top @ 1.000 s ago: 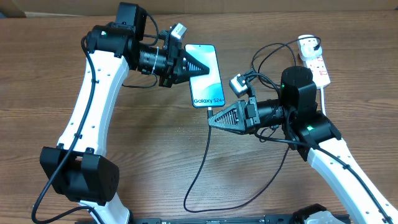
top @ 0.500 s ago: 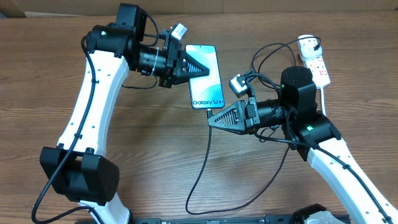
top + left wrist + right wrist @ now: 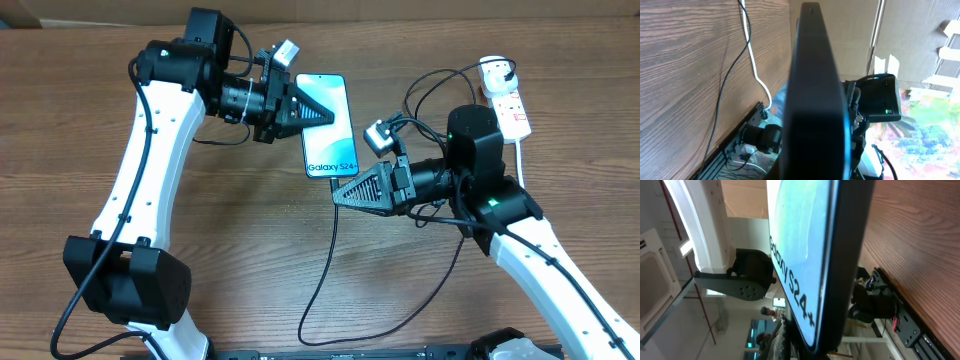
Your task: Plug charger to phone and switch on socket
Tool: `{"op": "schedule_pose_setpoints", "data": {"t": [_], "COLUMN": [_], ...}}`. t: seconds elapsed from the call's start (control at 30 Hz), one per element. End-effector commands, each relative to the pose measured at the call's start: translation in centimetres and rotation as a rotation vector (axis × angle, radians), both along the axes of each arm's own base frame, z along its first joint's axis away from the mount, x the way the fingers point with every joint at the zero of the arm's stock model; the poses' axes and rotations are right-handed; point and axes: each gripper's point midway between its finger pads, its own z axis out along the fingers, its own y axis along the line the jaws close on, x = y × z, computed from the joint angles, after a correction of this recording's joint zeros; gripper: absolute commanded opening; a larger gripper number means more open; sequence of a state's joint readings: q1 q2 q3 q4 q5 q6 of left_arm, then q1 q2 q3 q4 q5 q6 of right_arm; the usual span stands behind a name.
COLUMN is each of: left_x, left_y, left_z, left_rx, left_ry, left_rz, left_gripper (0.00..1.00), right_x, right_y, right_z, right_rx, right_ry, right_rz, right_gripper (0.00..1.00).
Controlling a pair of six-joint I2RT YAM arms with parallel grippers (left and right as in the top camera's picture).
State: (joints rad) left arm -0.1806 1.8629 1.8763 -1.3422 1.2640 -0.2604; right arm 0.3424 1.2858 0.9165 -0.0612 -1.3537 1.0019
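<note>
Centre frame: the left gripper (image 3: pixel 328 113) is closed tight on one edge of the slim, blue-screened Galaxy S24 phone (image 3: pixel 335 150). It's rigid, slick glass, so edges suit. At its lower end, the right gripper (image 3: pixel 338 196) looks pinched shut on the thin, floppy black charger cable (image 3: pixel 325 258), near its plug tip.

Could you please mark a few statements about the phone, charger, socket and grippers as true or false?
1. The phone shows "Galaxy S24" on its screen. True.
2. The socket lies beside the left arm. False: it lies by the right arm.
3. The left gripper has its jaws shut on the phone. True.
4. The right gripper points away from the phone. False: its tip sits at the phone's lettered end.
5. The charger trails from the right gripper's tip toward the robot's side. True.
</note>
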Motion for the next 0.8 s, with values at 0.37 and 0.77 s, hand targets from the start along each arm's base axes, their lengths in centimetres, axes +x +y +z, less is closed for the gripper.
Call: {"op": "schedule_pose_setpoints", "data": {"t": [0.37, 0.77], "left_x": [-0.9, -1.5], "left_y": [-0.2, 0.0], "left_z": [1.1, 0.7], "left_rx": [-0.049, -0.033], "left_ry": [-0.031, -0.022], "left_rz": [-0.034, -0.046], "left_gripper": [0.04, 0.04], "right_x": [1.4, 1.9], "right_y": [0.3, 0.3], "right_z": [1.2, 1.1], "right_rx": [0.021, 0.014], "right_ry": [-0.044, -0.043], "right_rz": [-0.038, -0.065], "right_gripper": [0.04, 0.04]}}
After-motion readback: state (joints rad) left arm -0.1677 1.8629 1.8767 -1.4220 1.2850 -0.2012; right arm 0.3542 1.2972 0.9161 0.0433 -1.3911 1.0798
